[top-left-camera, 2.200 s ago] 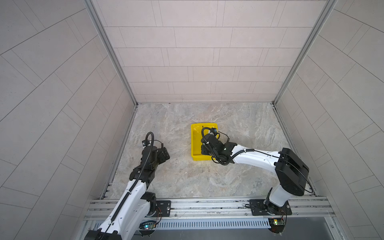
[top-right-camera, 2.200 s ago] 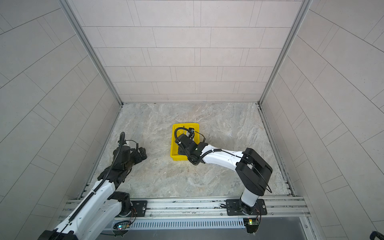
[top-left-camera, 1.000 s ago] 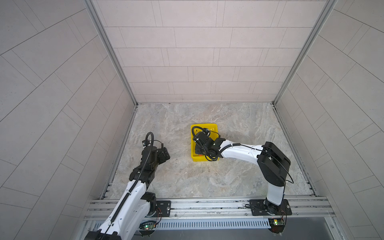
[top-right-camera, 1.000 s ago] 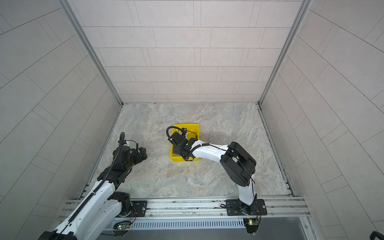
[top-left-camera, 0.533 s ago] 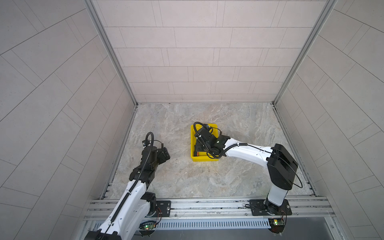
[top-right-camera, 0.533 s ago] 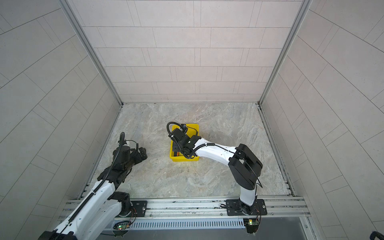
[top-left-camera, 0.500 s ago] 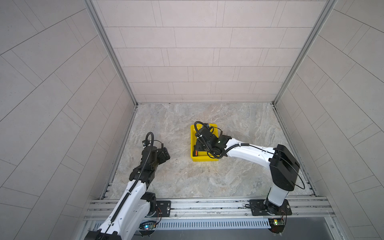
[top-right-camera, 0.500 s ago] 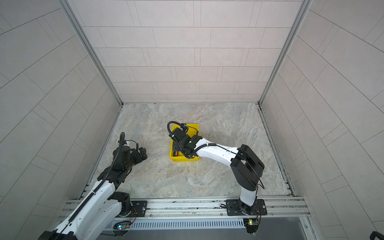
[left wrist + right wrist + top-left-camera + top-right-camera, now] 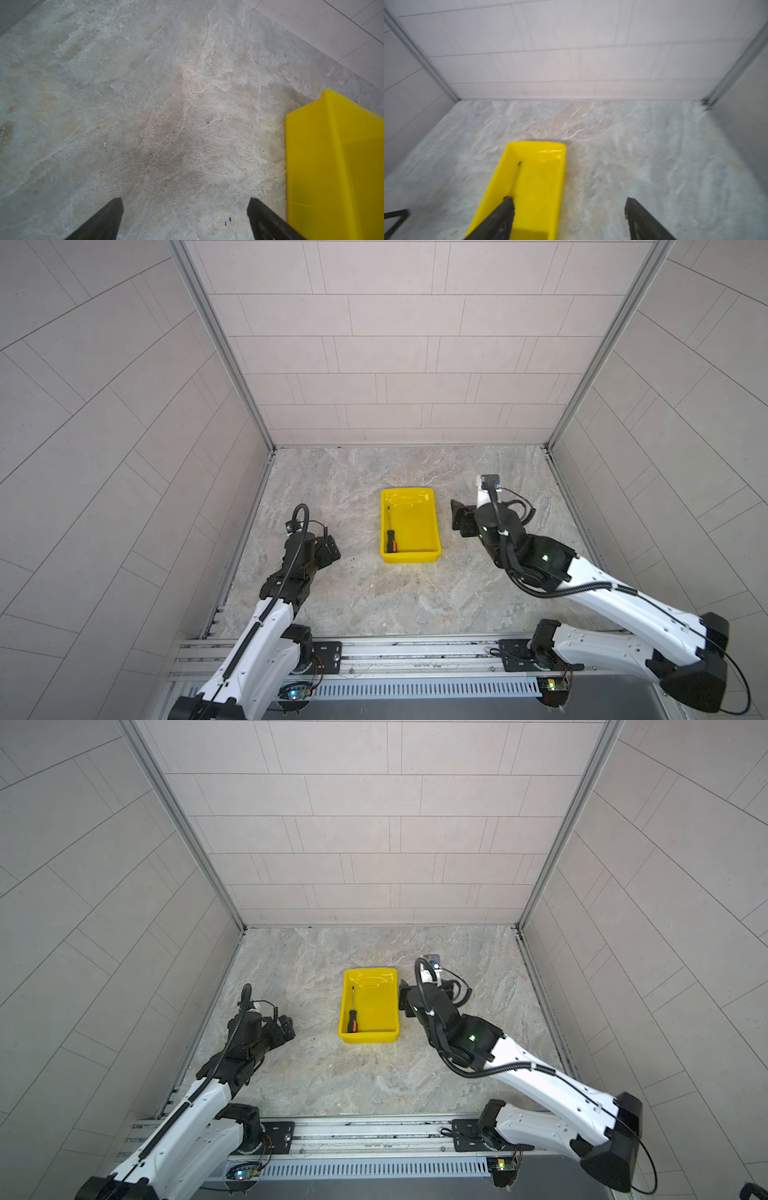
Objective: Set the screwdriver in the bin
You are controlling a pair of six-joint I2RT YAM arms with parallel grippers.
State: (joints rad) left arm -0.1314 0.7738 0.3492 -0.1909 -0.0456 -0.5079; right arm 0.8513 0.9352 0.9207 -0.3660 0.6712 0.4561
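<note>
Two sets of fingers, both spread and empty: right fingers (image 9: 502, 216) beside the bin (image 9: 410, 558), on its right; left fingers (image 9: 101, 218) over bare desk (image 9: 374, 597). Placement judged complete; draw the right arm (image 9: 582, 585) clear without nudging the rim. Screwdriver (image 9: 390, 536) lies flat inside along the left wall, black-and-orange handle nearest the robot, thin shaft pointing away.

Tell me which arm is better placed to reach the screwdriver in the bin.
Probably right. The right gripper is open beside the bin, and its wrist view looks in at the screwdriver; the left gripper, also open, faces only the bin's outer wall.
</note>
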